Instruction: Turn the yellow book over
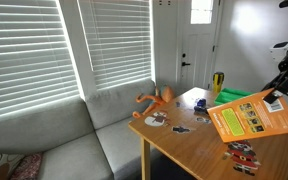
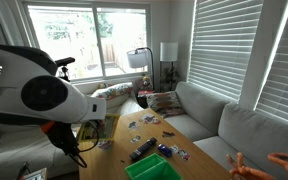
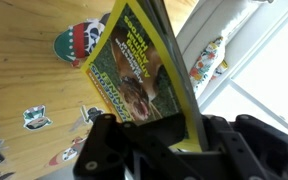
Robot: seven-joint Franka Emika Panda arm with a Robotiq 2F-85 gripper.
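The gripper (image 3: 172, 140), lower centre, is clamped on one edge of the yellow book (image 3: 134, 65). The book stands tilted above the table (image 3: 24, 70), apparently ready for flipping.

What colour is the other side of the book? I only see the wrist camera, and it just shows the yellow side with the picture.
Observer: Orange. In an exterior view the yellow book shows an orange face with a small green-and-white panel.
Operator: Is it lying flat?
Observer: No, it looks tilted, raised over the table at the end where the gripper is shut on its edge.
Operator: Where's the green tray?
Observer: In an exterior view the green tray shows just beyond the book's far edge.
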